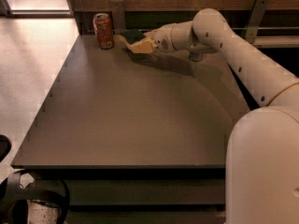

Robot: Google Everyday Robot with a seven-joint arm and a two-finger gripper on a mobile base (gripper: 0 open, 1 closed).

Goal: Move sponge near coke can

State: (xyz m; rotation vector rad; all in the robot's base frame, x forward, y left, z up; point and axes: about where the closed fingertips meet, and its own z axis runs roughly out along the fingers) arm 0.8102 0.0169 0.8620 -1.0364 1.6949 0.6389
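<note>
The coke can [103, 31], red-orange with a silver top, stands upright at the far left corner of the dark table [140, 115]. The sponge [136, 40], dark green, is just right of the can with a small gap between them. My gripper [145, 44] reaches in from the right at the far edge of the table. It is opening at the sponge, low over the tabletop. The fingers cover the sponge's right end.
A grey object [195, 56] stands on the table behind my forearm, mostly hidden. A wooden wall with metal brackets [117, 13] runs along the table's far edge. The floor lies to the left of the table. A dark piece of gear [28, 202] is at the bottom left.
</note>
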